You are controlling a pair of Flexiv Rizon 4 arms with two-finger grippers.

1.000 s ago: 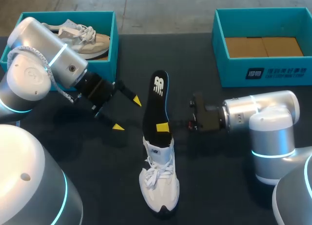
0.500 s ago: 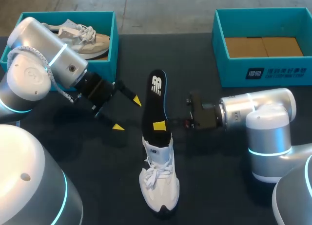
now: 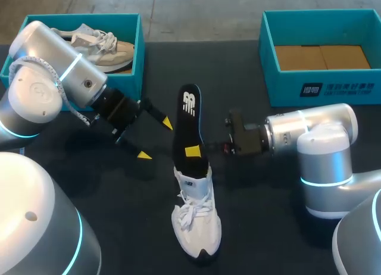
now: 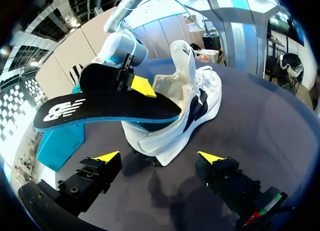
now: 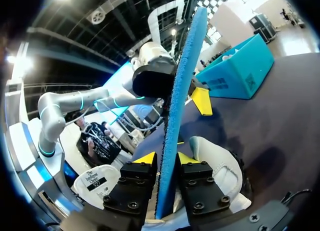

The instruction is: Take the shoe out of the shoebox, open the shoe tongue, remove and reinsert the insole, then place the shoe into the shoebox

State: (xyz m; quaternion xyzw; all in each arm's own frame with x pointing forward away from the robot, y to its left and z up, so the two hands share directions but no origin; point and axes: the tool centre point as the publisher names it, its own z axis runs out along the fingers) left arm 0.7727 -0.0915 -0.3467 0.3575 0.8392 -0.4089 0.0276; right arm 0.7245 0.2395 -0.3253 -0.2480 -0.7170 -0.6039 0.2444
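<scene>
Insole [image 3: 189, 123], clenched edgewise in right gripper [image 3: 193, 151], has edged left, near end at the collar of the white shoe [image 3: 196, 224] mid-counter [image 3: 137, 227], so removal or reinsertion appears underway; left gripper [image 3: 155, 138] released, idle.

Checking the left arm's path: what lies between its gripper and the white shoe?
Only bare table, by the head view, between the left gripper and the white shoe. The insole, held by the right gripper, sticks out of the shoe.
</scene>
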